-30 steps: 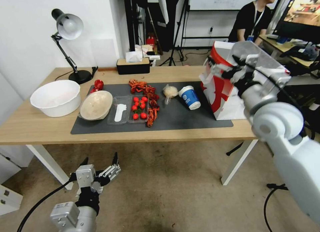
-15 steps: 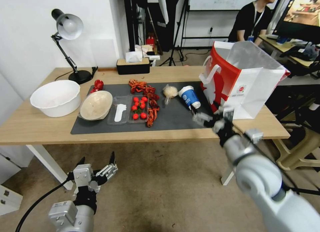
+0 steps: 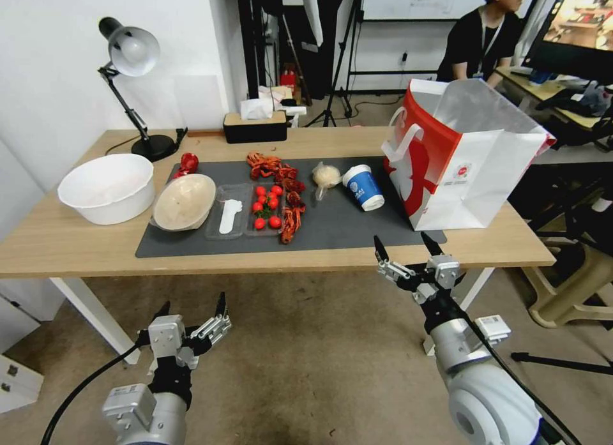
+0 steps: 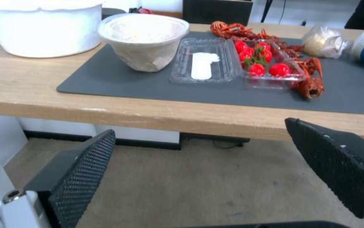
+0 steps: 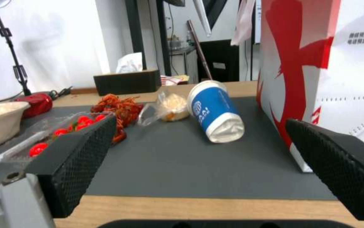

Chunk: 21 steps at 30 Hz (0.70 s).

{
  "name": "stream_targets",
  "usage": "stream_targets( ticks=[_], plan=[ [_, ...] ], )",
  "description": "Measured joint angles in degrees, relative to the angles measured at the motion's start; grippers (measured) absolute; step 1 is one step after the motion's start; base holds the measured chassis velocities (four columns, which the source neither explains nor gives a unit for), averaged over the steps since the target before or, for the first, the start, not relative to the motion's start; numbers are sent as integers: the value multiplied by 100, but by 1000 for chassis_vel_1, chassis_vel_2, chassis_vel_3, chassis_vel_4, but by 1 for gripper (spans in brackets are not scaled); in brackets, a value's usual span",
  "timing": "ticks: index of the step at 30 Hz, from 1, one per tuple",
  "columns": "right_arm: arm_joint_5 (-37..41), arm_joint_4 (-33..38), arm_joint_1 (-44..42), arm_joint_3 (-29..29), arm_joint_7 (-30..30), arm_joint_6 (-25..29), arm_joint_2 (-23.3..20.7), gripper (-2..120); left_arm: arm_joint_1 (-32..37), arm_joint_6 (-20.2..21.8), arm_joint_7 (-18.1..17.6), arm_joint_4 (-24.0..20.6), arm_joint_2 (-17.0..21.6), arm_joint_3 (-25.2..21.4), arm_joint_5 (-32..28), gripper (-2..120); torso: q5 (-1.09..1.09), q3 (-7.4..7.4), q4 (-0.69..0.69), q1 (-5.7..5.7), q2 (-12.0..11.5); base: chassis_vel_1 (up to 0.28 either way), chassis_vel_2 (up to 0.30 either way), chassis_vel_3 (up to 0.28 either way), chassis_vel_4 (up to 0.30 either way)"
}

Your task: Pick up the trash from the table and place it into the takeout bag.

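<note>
While most of the trash lay on the table [image 3: 76, 253], the job looked barely begun from the head view. The paper cup [image 3: 363, 187] lay tipped on the grey mat [image 3: 357, 231], just beside the takeout bag [image 3: 472, 170], which stood upright and open at the table's right end; its inside could not be seen. The left gripper [image 3: 190, 308] and right gripper [image 3: 408, 247] both hung just in front of the table edge, above its height, jaws spread, holding nothing.

From the left wrist, the paper bowl [image 4: 146, 44] looked empty, and the clear tray [image 4: 237, 60] held small tomatoes with red shell scraps [image 4: 310, 85] alongside.

From the right wrist, the knotted plastic bag [image 5: 167, 107] held a beige lump, touching the cup, and the red can [image 5: 36, 104] sat far off.
</note>
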Motion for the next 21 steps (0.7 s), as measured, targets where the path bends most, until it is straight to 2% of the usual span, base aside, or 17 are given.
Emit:
stream_targets(
  ticks=[13,21],
  plan=[
    [-168,-108,-14,-132,-5,63,166,100,-31,3,8,-8,-17,-18,-16,100,0,0,-1,0,0,0,0,0,0],
    [36,-509,934,-348,-36,-249,85,100,-79,7,9,28,-29,6,-2,100,0,0,0,0,0,0,0,0,0]
  ],
)
